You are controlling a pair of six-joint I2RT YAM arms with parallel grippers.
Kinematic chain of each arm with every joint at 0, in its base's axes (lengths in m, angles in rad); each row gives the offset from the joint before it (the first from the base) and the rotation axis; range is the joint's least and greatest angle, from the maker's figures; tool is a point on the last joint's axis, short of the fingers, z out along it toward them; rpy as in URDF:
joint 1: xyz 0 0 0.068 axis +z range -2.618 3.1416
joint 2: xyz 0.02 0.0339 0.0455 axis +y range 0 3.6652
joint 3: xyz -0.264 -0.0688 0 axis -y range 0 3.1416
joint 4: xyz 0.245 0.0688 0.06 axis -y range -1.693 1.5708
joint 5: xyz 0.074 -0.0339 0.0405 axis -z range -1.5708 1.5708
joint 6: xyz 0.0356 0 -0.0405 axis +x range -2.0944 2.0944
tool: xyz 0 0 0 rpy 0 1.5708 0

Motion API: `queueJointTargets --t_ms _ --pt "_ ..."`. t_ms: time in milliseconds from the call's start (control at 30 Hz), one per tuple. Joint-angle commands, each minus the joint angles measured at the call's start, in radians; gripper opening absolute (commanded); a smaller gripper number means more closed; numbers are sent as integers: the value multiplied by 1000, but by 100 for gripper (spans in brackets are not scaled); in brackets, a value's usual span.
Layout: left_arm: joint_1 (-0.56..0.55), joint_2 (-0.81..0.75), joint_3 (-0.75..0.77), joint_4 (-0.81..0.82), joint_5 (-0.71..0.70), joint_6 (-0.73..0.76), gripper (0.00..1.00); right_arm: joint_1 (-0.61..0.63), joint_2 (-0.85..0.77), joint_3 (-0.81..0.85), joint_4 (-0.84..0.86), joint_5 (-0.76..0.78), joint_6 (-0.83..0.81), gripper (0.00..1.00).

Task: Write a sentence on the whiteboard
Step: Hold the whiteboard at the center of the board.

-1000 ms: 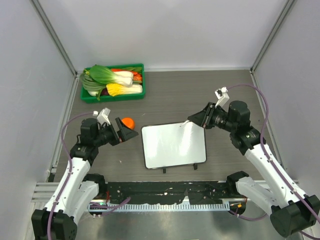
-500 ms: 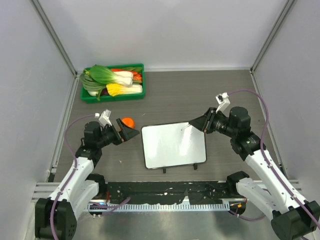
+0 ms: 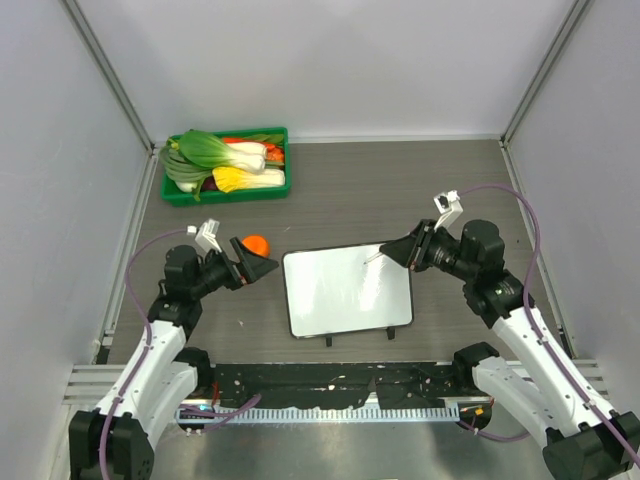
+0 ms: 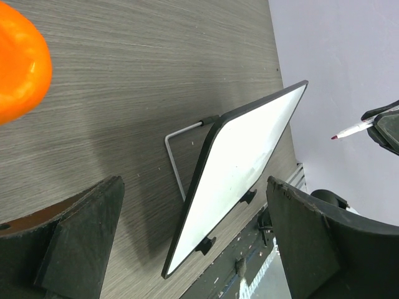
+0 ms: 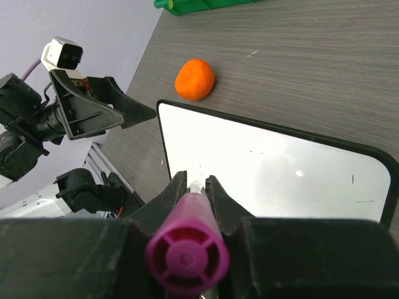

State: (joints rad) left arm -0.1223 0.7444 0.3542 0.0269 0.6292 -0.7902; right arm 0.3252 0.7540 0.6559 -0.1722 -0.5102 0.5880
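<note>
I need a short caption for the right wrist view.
Right gripper holds a magenta marker pointed at the nearly blank whiteboard.

Left wrist view: orange fruit point(image 4: 19, 62) cut by left edge. Right wrist view: marker point(image 5: 187, 252) cap blurred, tip sticking out of right hand point(image 5: 195, 182); green tray point(image 5: 206, 5) cropped at top; whiteboard point(image 5: 262, 168) specks unreadable.

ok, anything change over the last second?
The right gripper, shut on the marker, eased slightly toward the near edge, tip over the far right corner of the whiteboard. The left gripper barely shifted, open. Whiteboard, orange and green tray stayed put; no writing yet.
</note>
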Motion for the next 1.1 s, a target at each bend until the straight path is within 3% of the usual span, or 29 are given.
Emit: queueJointTargets --t_ms 0,533,800,1067 --pt "-10 9 -21 62 26 -21 100 -2 -21 -4 48 1 -28 1" --pt "-22 23 -31 113 59 -33 100 -2 -2 -49 92 -16 -28 1" --pt "-28 39 -121 263 86 -106 100 -2 -15 -50 91 -10 -16 1" --pt "-34 21 -124 242 75 -92 100 -2 -12 -68 120 -24 7 1"
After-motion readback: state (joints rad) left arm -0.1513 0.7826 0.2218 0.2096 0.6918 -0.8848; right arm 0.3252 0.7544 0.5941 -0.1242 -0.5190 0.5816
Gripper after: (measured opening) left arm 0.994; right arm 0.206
